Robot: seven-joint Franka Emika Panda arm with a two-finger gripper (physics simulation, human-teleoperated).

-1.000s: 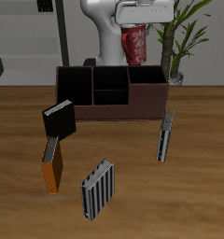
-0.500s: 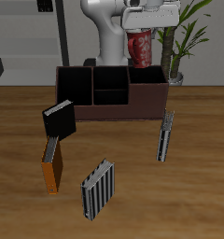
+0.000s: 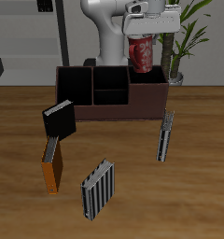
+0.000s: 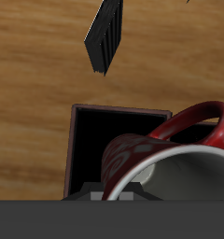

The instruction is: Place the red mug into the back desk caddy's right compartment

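Above wooden table (image 3: 198, 168): red mug (image 3: 142, 52) in gripper (image 3: 145, 35).

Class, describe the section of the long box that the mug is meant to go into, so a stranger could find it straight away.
Find the long dark reddish-brown box at the table's back. The section is its end part directly under the red mug held by the claw. Black-lined like the far end, it is undivided, unlike the small middle cells.

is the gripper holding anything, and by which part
The gripper holds the red mug by its top rim, above the caddy.
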